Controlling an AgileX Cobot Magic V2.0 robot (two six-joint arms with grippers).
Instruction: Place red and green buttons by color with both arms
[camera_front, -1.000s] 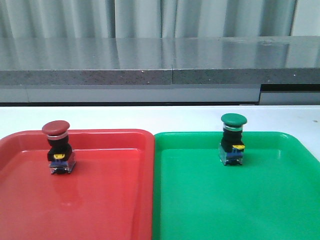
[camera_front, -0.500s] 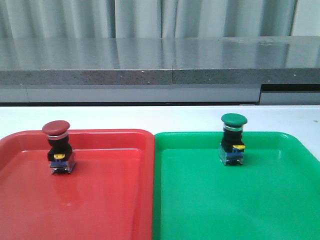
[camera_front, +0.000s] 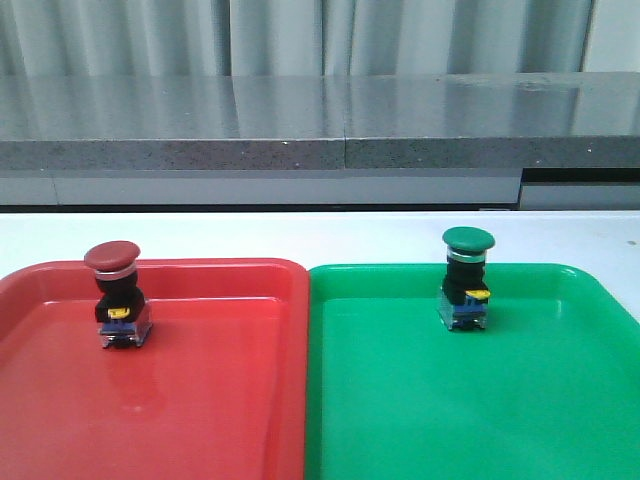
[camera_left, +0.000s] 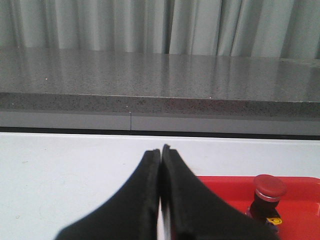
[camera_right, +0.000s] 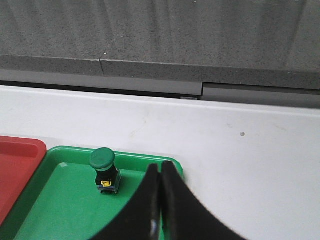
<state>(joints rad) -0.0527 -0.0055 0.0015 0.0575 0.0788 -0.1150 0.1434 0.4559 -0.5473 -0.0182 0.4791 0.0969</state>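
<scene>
Red button (camera_front: 113, 293) stands upright at centre-left in the red tray (camera_front: 220, 400), green button (camera_front: 466, 277) centre-right in the green tray (camera_front: 480, 400). Left gripper (camera_left: 161, 150) and right gripper (camera_right: 160, 167) are pinched closed, empty; I'd retreat clear without nudging either.

No readable text anywhere, no lettering on the red button (camera_front: 117, 300) or the green button (camera_front: 466, 281), yellow tabs too small to make out any marking, red tray (camera_front: 220, 400) and green tray (camera_front: 480, 410) plain, no brand shown
</scene>
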